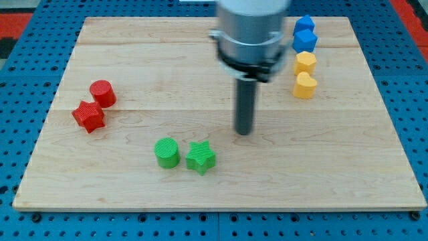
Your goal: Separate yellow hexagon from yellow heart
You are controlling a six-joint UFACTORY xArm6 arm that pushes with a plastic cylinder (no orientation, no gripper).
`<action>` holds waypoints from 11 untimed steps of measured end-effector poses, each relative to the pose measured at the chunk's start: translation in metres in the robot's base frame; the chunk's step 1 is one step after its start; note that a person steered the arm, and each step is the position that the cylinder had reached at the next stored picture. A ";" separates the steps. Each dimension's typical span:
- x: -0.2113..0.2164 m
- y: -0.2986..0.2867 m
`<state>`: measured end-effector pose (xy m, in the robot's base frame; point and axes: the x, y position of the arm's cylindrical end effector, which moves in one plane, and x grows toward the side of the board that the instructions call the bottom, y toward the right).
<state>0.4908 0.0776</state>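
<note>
The yellow hexagon sits at the view's upper right on the wooden board. The yellow heart lies just below it, touching it. My tip is near the middle of the board, well to the left of and below both yellow blocks, and touches no block. The arm's grey body hangs above the rod.
Two blue blocks stand stacked in line above the yellow hexagon. A red cylinder and a red star sit at the left. A green cylinder and a green star sit below my tip, to the left.
</note>
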 end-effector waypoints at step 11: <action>-0.158 -0.018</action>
